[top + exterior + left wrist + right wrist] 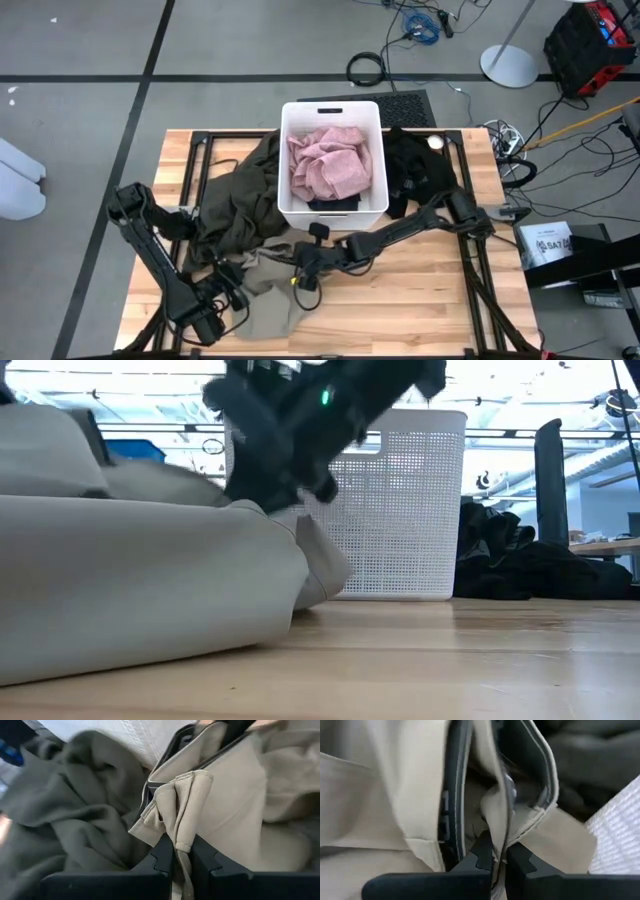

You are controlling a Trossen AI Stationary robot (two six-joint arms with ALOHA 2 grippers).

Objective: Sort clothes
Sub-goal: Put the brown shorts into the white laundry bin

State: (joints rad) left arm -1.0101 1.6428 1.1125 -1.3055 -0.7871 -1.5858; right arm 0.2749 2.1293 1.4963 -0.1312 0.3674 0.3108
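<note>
Grey floor crossed by dark lines surrounds a wooden table (420,300) that fills the lower middle of the high view.

At the lower left of that view the left arm reaches along the table's left edge, and the left gripper (222,296) is held above the table, back from the near edge, its fingers pressed together on a fold of the khaki tan garment (270,292); the left wrist view shows the tan cloth (185,805) pinched between the two dark fingers.

Just above it the large dark olive garment (235,200) spreads from the table's left part up against the left wall of the white bin (332,108), which stands at the upper middle of the table.

Inside the bin a pale pink garment (330,160) lies on top, with a dark piece (332,203) showing at its lower edge.

Below the bin, in the centre of the view, the right gripper (303,262) meets the same tan garment, its fingers closed on an edge of the cloth, as the right wrist view shows (495,815).

Its arm runs off to the right and upward across the table.

At the upper right of the table a black garment (415,165) lies heaped beside the bin's right wall.

In the low view the tan cloth (130,590) fills the left half, the bin (410,510) stands at centre, and the black heap (510,560) lies at right.
</note>
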